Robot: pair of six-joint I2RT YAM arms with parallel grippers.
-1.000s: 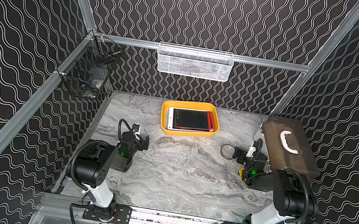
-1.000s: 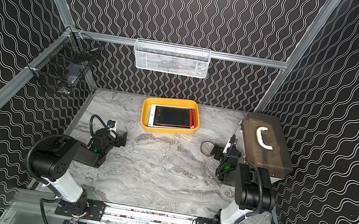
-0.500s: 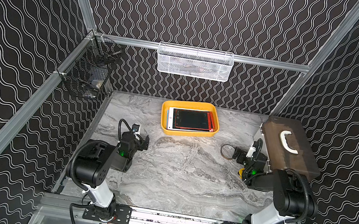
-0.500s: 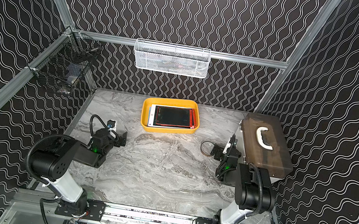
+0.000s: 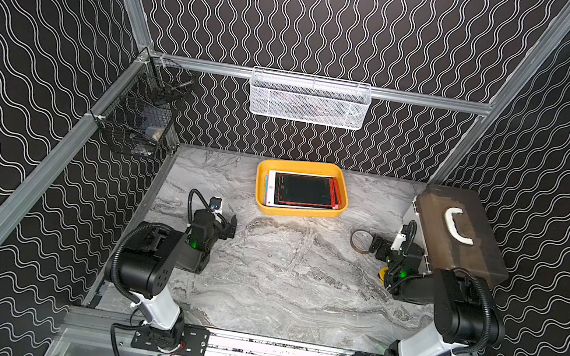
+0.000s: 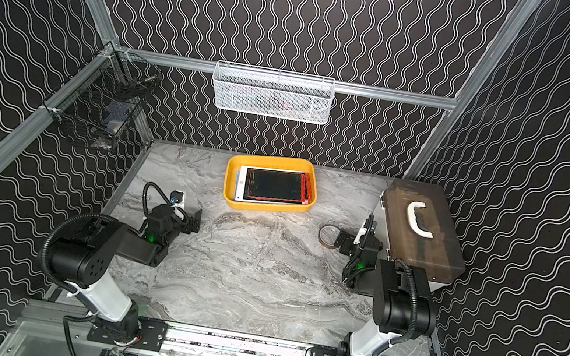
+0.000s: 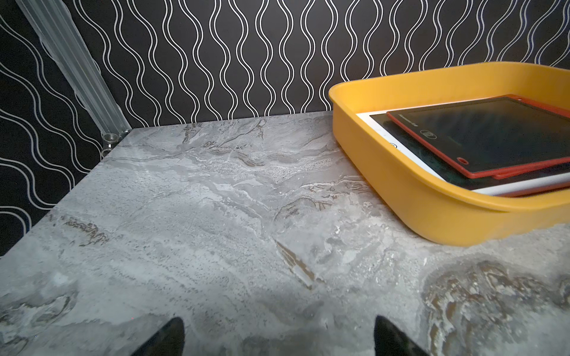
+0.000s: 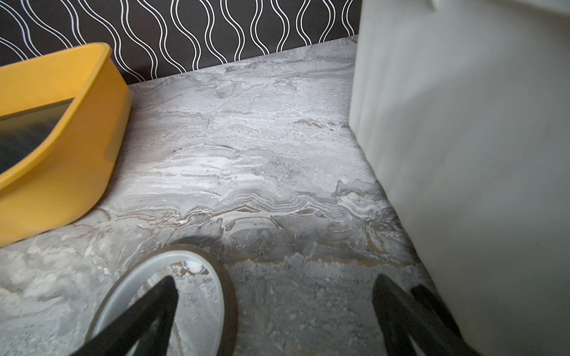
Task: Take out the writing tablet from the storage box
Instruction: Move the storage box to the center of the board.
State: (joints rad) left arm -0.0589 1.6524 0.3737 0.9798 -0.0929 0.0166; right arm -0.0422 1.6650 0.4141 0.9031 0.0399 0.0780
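Both grippers sat low over the marble table (image 5: pixel 280 271) with nothing in them. The left gripper (image 7: pixel 277 333) had its jaws spread wide, only bare tabletop between the two dark fingertips. The right gripper (image 8: pixel 274 296) was likewise released and empty.

The storage box (image 5: pixel 299 213) stood ahead of both grippers, well apart from each, near the back wall and roughly between the two. From the left gripper (image 5: pixel 227 225) it lay forward and off to the right; from the right gripper (image 5: pixel 377 246) it lay forward and to the left.

Inside it the writing tablet (image 5: pixel 302 190), red-framed with a dark screen, lay flat on top of a stack. In the left wrist view the tablet (image 7: pixel 493 135) rested on a larger white-framed one, with more red edges beneath, all within the yellow wall (image 7: pixel 416 197) of the box.

A tape roll (image 8: pixel 135 277) lay flat on the table at the right gripper's left finger, which showed over the ring's opening — whether it touched the roll could not be told. In a top view the roll (image 5: pixel 353 236) sat just to the left of that gripper. The grey case (image 5: pixel 461 230) with its white handle stood just beside the right gripper on its right, its pale side wall (image 8: pixel 462 154) close to the right finger.

Far ahead of both grippers, a white mesh basket (image 5: pixel 309 99) hung on the back rail — above the box.
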